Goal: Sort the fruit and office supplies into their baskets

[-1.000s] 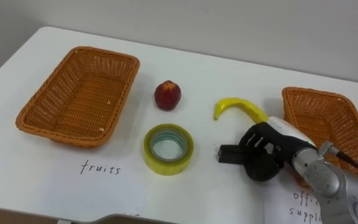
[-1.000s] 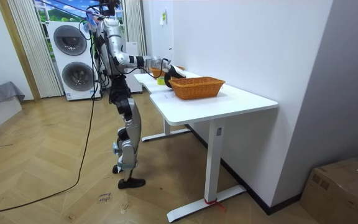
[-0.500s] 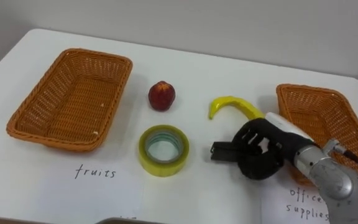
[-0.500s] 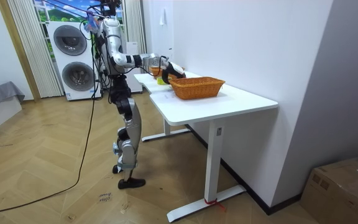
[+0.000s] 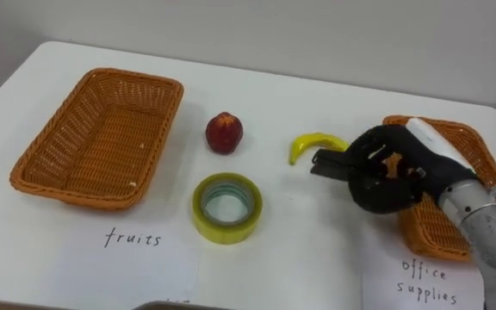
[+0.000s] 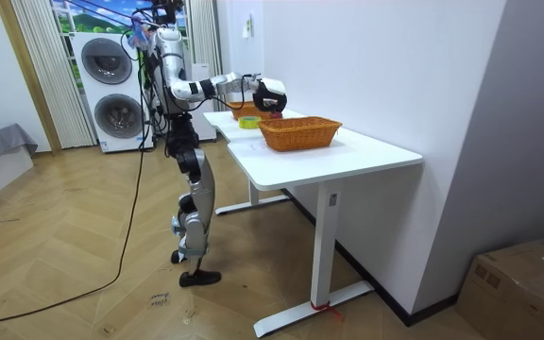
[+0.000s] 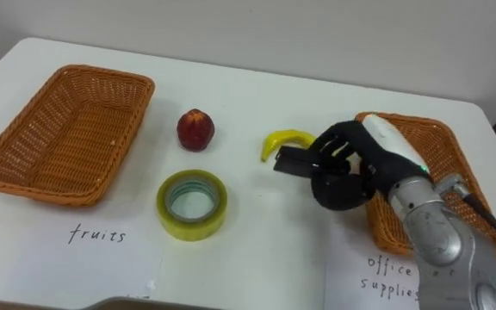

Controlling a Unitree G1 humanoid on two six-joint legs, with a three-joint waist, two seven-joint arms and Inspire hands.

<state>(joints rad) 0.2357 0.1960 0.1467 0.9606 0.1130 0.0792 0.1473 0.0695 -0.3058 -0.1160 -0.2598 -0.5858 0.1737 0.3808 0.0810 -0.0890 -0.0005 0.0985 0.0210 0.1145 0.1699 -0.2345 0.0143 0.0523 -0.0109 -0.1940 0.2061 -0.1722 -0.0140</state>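
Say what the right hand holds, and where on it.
A small black rectangular object, gripped at one end by the right hand; its other end protrudes.

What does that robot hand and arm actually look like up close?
The right robot hand is black, with slim fingers and a smooth white shell on its back. Behind it, the forearm is a silvery grey metal cylinder with a dark cable running alongside.

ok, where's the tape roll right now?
On the table, centre of the left eye view: the tape roll lies flat just nearer the robot than the red fruit, right of the left-hand basket.
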